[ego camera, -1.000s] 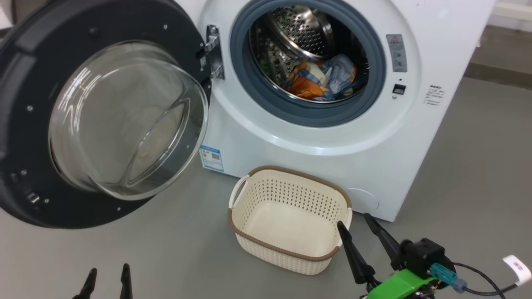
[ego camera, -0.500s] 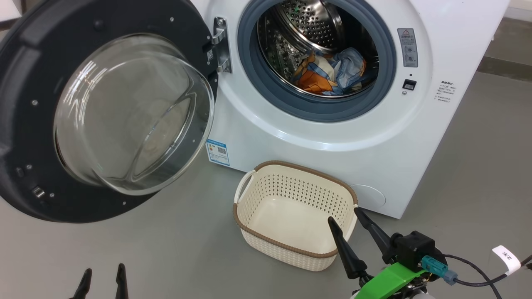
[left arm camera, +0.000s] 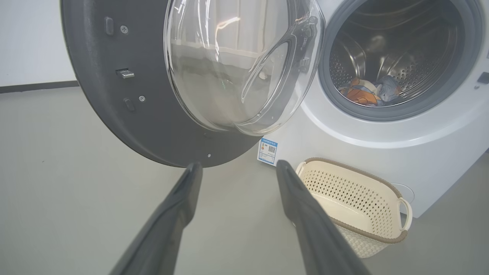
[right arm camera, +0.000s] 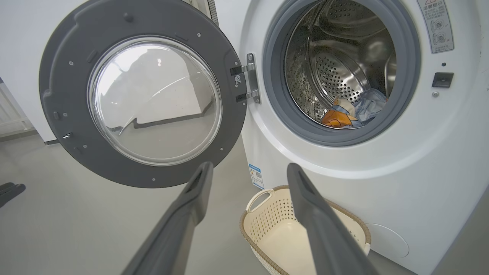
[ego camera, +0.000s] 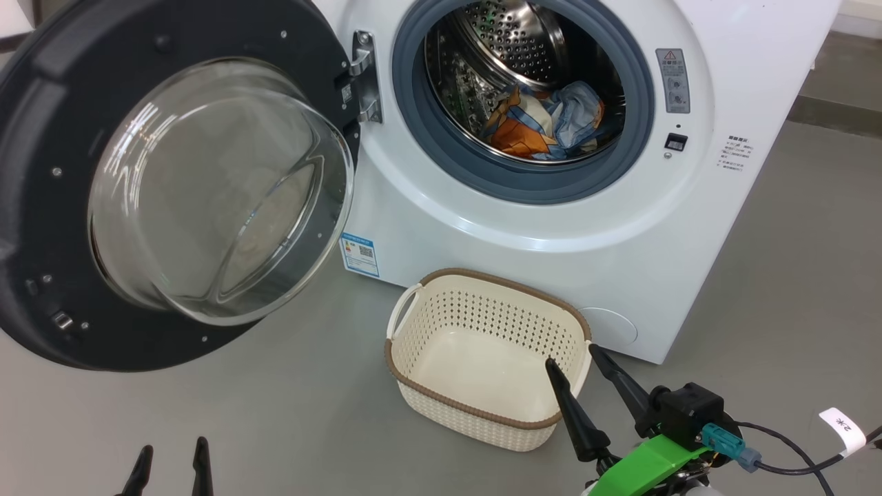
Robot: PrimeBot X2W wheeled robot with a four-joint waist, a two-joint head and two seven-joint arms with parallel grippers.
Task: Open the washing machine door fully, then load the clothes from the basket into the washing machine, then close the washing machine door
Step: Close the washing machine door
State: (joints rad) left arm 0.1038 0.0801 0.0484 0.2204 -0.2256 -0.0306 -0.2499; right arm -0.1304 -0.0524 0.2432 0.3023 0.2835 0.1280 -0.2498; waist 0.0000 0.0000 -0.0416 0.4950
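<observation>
Left end effector [ego camera: 173, 446] and right end effector [ego camera: 572, 355] wide, empty; we'd push the probably heavy, rigid washing machine door [ego camera: 41, 172] by its rim ahead of the left.

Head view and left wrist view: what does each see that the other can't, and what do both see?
Head view alone of the two: the open right gripper at the basket's right corner, its green mount and a cable with a white tag.
Left wrist view alone of the two: the open left gripper's fingers at full length, and a broad white wall left of the washing machine door.
Both: that door swung wide, the clothes in the drum, the empty basket on the floor, the left gripper's tips.
</observation>
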